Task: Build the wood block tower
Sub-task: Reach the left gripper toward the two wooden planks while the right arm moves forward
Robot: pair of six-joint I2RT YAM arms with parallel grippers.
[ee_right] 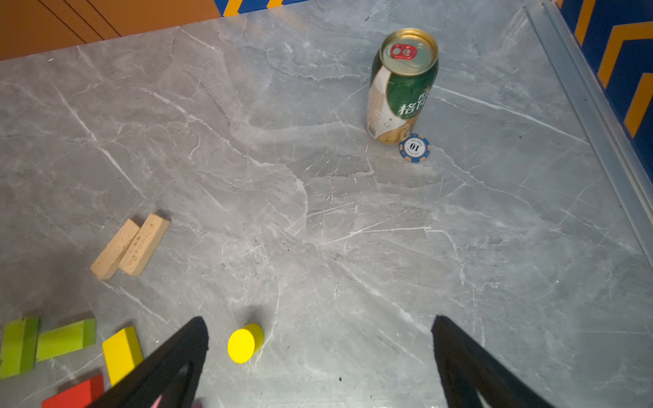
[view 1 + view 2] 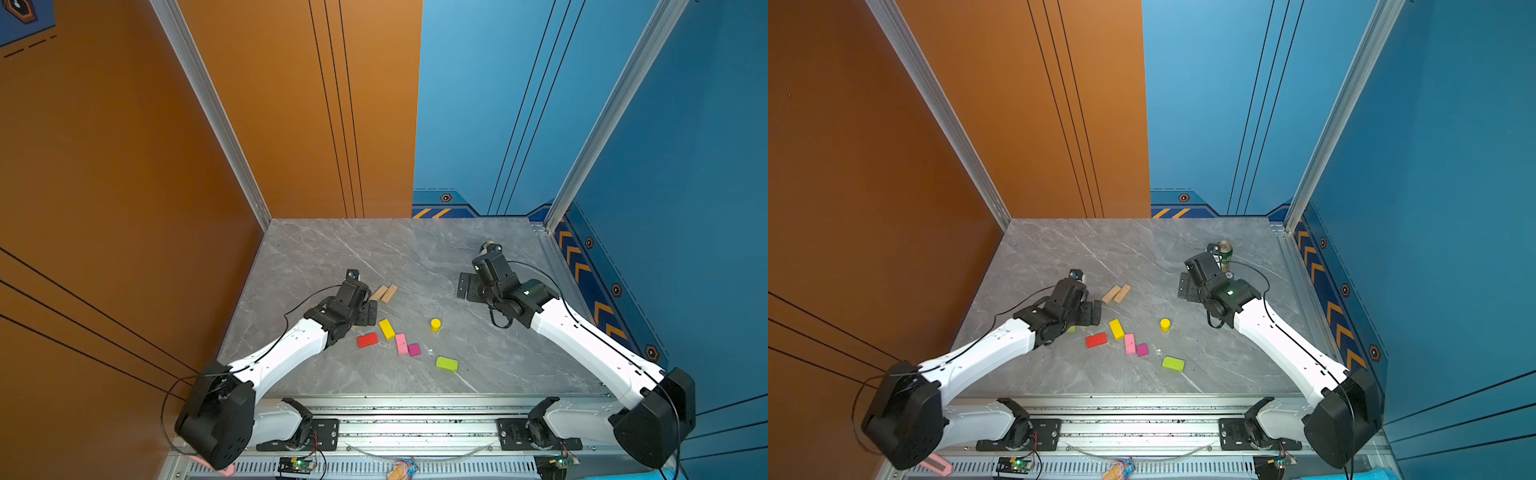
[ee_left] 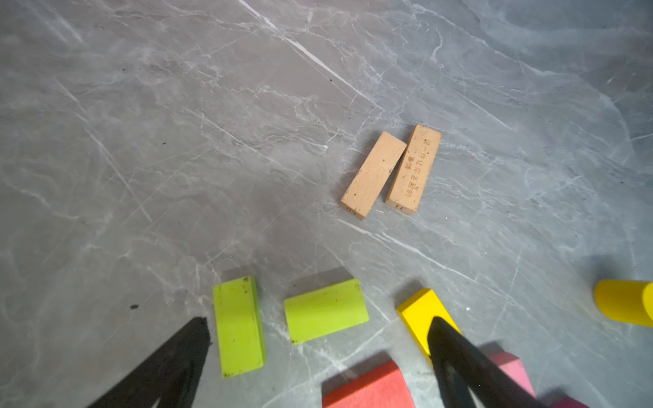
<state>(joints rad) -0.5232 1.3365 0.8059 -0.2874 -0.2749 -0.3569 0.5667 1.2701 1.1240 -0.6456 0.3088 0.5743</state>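
Note:
The wood blocks lie loose and flat on the grey table (image 2: 332,249); no tower shows. Two tan bars (image 2: 384,293) (image 3: 392,173) (image 1: 130,245) touch side by side. Nearer the front lie a yellow rectangle (image 2: 386,328), a red one (image 2: 367,340), a pink one (image 2: 401,344), a magenta cube (image 2: 414,350), a lime-green slab (image 2: 446,364) and an upright yellow cylinder (image 2: 435,324) (image 1: 245,342). My left gripper (image 3: 318,320) (image 2: 369,312) hangs open above two more lime-green blocks (image 3: 238,325) (image 3: 325,311). My right gripper (image 1: 318,318) (image 2: 467,286) is open over bare table beside the cylinder.
A green-white drink can (image 1: 403,88) (image 2: 1225,253) stands at the back right with a poker chip (image 1: 414,148) at its foot. A pink utility knife (image 2: 936,464) lies off the table at the front left. Walls close three sides; a metal rail (image 2: 415,415) runs along the front.

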